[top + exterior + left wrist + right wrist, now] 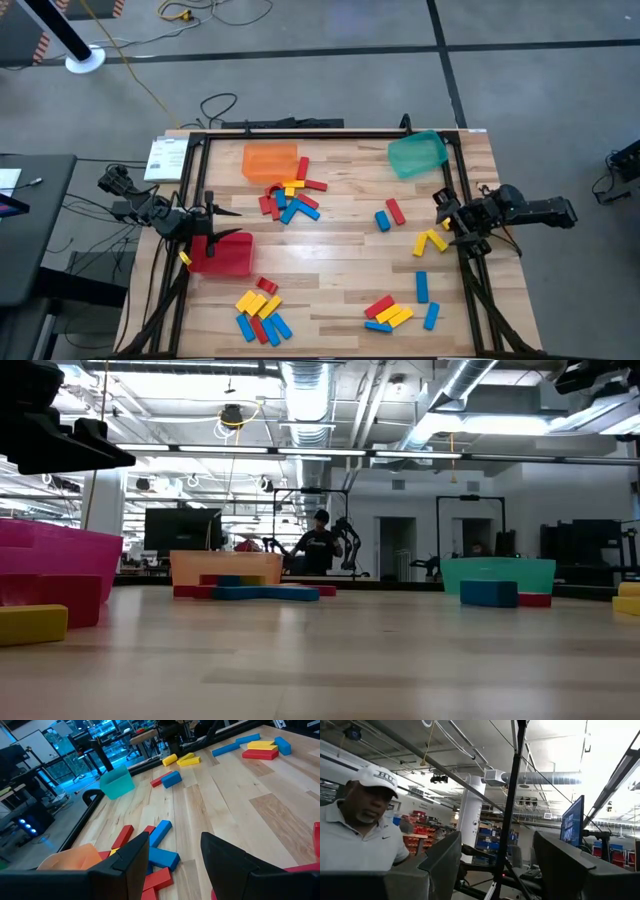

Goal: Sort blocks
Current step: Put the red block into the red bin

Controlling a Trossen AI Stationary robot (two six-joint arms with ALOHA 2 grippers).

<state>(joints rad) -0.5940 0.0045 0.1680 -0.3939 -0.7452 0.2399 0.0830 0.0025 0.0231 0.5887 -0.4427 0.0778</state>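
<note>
Worktop: light wood, framed by black rails.

Left gripper: at the left edge, above the red bin. Fingers stand apart with nothing between them.

Right gripper: at the right edge, raised and turned outward toward the room. Fingers spread wide, empty.

Blocks, red, blue and yellow, in five loose groups:
- Far-centre cluster, just in front of the orange bin, one red block beside the bin's right side.
- Pair, one blue and one red, right of centre.
- Two yellow blocks near the right edge, just below the right gripper.
- Near-left cluster, by the near edge.
- Near-right cluster, with two single blue blocks beside it.
- One yellow block touching the red bin's left side.

Bins: orange at the far edge, left of centre; green bin near the far right corner, tilted; red at the left edge. All three bins look empty.

Off the worktop: a person in a white cap and pale shirt, seen in the right wrist view.
</note>
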